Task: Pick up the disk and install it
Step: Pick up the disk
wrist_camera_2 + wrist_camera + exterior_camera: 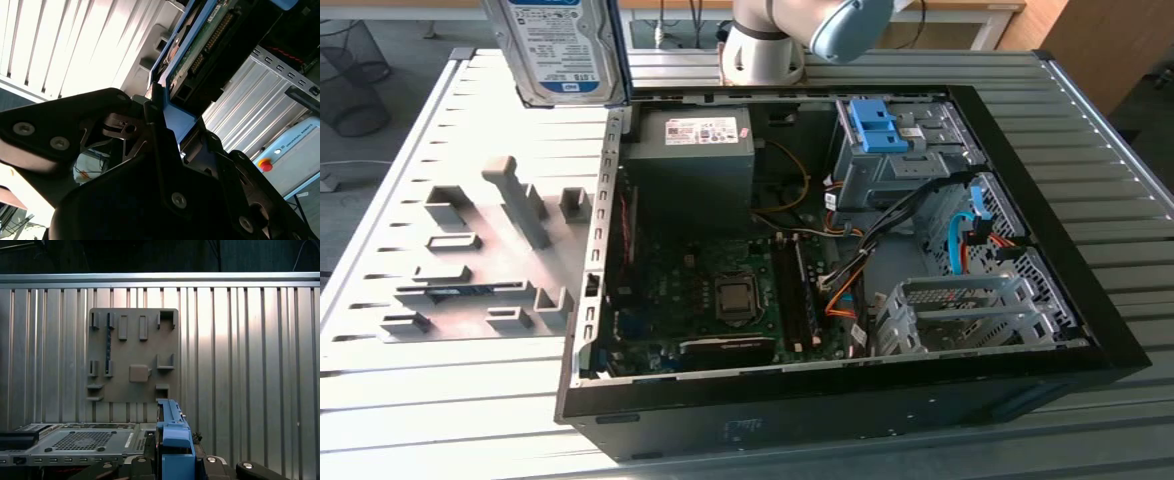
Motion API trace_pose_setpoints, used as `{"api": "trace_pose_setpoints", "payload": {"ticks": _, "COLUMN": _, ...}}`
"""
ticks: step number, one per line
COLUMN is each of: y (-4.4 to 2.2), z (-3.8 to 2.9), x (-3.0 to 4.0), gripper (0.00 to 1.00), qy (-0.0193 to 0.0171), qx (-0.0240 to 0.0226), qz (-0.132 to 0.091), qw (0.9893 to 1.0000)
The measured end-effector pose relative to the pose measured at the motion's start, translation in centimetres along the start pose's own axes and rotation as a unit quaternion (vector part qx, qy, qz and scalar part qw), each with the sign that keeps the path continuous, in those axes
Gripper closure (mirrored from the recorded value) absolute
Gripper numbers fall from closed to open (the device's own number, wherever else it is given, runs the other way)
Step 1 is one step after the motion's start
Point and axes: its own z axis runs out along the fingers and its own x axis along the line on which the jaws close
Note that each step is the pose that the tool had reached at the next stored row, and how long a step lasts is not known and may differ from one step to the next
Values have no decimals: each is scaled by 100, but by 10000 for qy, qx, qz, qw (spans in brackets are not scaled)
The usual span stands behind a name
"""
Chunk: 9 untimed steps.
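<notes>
Second wrist view: end effector apparently clamps the disk.

The disk in my end effector high above the bench, computer case open on top, cables crossing beside the drive cage, blue bracket on it, pegs on the fixture plate.

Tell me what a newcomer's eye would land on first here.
The disk hangs in the air at the exterior view's top left, its blue rail clamped in the gripper. Lower down, towards the exterior view's right, the open computer case lies on its side with boards and cables bare. A grey fixture plate lies on the slatted table beside it.
</notes>
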Motion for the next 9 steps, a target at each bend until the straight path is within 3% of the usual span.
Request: {"api": "trace_pose_setpoints", "payload": {"ticks": 9, "y": -113, "z": -3, "x": -2, "gripper": 64, "qy": 0, "qx": 0, "qz": 0, "qw": 10000}}
